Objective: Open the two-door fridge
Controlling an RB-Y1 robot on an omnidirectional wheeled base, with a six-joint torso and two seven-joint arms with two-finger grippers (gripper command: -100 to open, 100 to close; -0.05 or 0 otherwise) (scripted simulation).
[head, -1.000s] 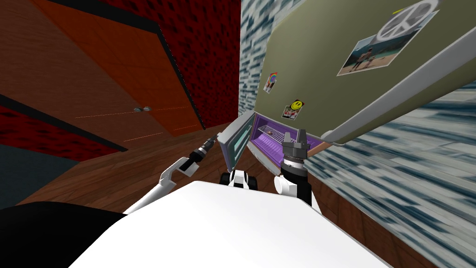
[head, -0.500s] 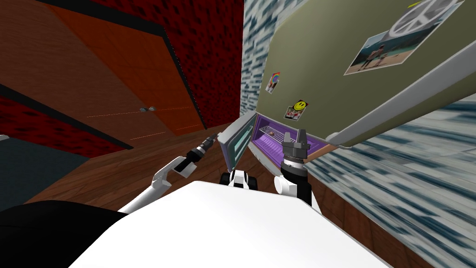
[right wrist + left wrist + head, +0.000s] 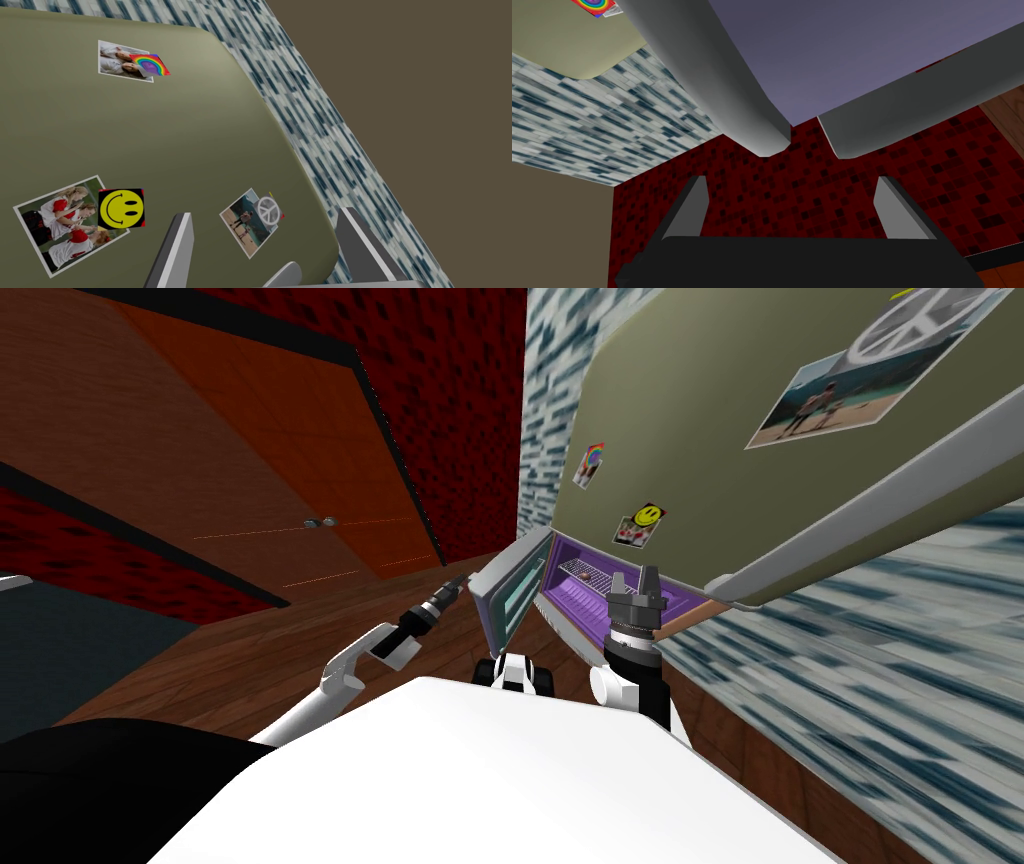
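Left gripper (image 3: 791, 181): fingers (image 3: 694, 210) set wide, red tiled wall (image 3: 812, 210) visible between them. Just past the tips is a rounded grey corner of the lower door (image 3: 752, 100) of the fridge (image 3: 690, 438). It is near the tips, but contact cannot be made out. The head view puts this gripper just beside the open door's free edge.

Right gripper (image 3: 265, 214): fingers wide, pointing up at the olive upper door (image 3: 175, 140), which carries stickers (image 3: 121, 208). The grey handle (image 3: 286, 274) is cut off by the frame edge. In the head view this gripper stands before the purple interior (image 3: 560, 588) and hides part of it. A small brown item on the wire shelf (image 3: 590, 573) is too small to identify. The upper door runs out of frame.
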